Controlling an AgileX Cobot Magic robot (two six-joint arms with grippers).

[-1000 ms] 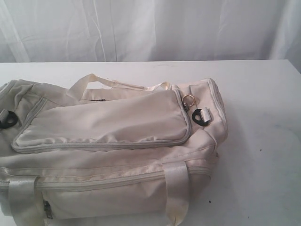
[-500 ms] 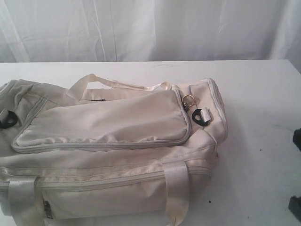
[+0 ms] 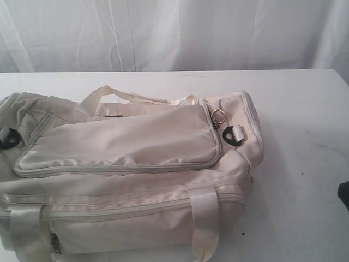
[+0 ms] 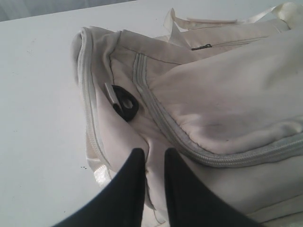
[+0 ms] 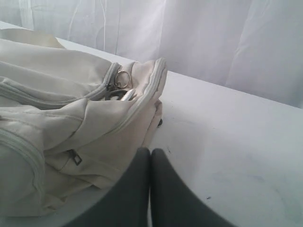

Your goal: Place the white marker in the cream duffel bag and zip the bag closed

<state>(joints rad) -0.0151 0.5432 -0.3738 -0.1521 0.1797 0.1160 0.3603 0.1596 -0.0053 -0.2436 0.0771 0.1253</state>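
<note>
Nowhere does the white marker show; presumably it is inside the cream duffel bag [image 3: 125,147], which looks zipped and fills the exterior view from centre to eight o'clock. The left gripper [image 4: 151,158] sits narrowly parted at the bag's end. I cannot tell whether it pinches cloth; if so, pulling away could drag the bag. The right gripper [image 5: 150,153] is pressed together, empty.

This looks like a staged lab or studio set rather than a home. A plain, flat white desk [image 3: 305,109] spreads across the scene, its top marked by a few small dark specks [image 3: 302,174] (scuffs or dirt, too small to tell). Just behind the desk's far edge hangs a pleated, translucent white fabric curtain [image 3: 174,33], which closes off the background in the exterior and right wrist views.
</note>
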